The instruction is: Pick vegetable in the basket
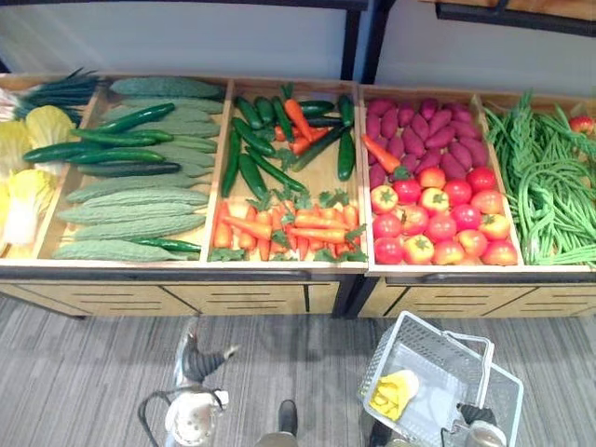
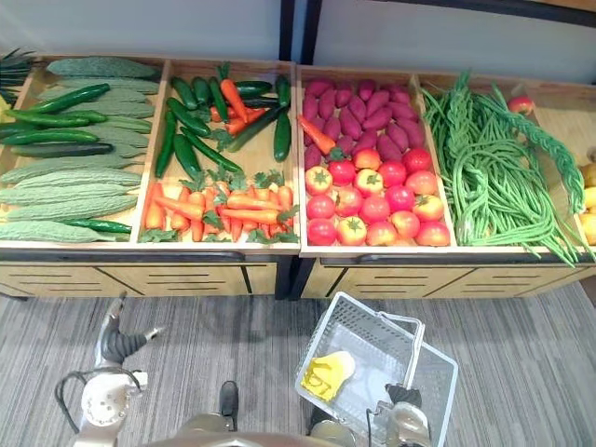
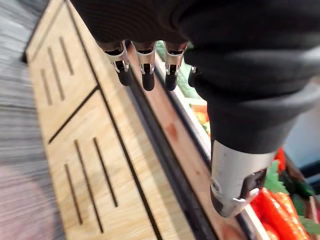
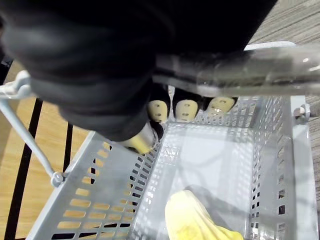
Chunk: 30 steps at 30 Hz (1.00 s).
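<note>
Left eye view: my left hand (image 1: 199, 361) hangs low before the wooden stand (image 1: 242, 296), fingers loose and apart, holding nothing. My right hand (image 1: 477, 415) carries the white basket (image 1: 430, 365), with 1 yellow vegetable (image 1: 395, 393) lying inside.

Left wrist view: my straight fingers (image 3: 146, 70) point at the stand's slatted front, with carrots (image 3: 272, 210) beyond its edge.

Right wrist view: my fingers (image 4: 186, 109) are curled round the basket's handle (image 4: 270, 70). The yellow vegetable lies on the basket floor.
</note>
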{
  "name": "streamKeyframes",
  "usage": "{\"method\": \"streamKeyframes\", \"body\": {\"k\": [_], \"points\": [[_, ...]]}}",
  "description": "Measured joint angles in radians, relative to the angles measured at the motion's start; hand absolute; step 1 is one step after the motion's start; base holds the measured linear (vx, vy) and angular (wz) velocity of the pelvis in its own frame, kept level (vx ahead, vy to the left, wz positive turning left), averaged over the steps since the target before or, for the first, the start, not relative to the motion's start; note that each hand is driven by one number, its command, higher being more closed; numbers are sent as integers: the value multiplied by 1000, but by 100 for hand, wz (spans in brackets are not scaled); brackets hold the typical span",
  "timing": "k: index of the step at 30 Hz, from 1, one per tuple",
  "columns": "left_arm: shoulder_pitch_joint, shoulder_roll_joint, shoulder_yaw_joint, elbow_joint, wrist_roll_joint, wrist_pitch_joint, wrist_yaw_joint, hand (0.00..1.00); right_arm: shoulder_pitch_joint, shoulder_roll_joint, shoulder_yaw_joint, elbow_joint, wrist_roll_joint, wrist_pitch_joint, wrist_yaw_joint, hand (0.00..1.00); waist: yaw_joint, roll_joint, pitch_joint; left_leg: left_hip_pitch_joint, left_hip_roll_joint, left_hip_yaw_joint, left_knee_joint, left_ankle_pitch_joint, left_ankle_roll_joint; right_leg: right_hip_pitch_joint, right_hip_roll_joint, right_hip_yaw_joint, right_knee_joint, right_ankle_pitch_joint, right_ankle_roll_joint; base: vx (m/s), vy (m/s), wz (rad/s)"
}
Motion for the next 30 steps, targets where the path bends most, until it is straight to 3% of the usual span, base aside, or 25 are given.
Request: {"method": "streamKeyframes", "body": {"k": [3, 5, 10, 15, 19, 30], "points": [[-10, 41, 0, -55, 24, -19, 0, 0, -2, -31, 19, -1, -1, -1, 4, 100, -20, 7, 3, -4, -7, 17, 1, -9, 4, -14, -5, 16, -4, 5, 3, 102, 23, -17], [-31, 114, -1, -79, 48, -30, -5, 0, -5, -51, 39, -5, -2, 0, 5, 100, -28, 13, 5, -18, -10, 25, 1, -13, 8, -34, -7, 29, -4, 9, 0, 107, 13, -17], [-95, 225, -1, -79, 115, -30, -7, 0, -6, -75, 42, -13, -23, -2, 5, 100, -31, 19, 9, -18, -9, 46, 4, -26, 15, -50, -9, 54, 4, 10, -1, 60, 2, -13], [-165, 309, -12, -72, 166, -28, -5, 0, -5, -119, 82, -44, -34, -12, 8, 100, -46, 41, 25, -51, -4, 80, 123, -97, 24, -64, -25, 106, 23, 10, -1, 24, 16, -22], [-278, 381, -47, -25, 205, -27, 6, 0, -5, -123, 88, -62, -37, -16, 17, 100, -52, 48, 30, -72, -4, 101, 132, -100, 23, -100, -27, 131, 34, 10, 0, -30, -8, -19], [-431, 482, -201, 112, 280, -23, 14, 0, 2, -124, 118, -87, -37, -24, 26, 100, -79, 54, 34, -71, 16, 146, 135, -105, 15, -127, -4, 176, 24, 33, -11, -47, -35, -15]]}}
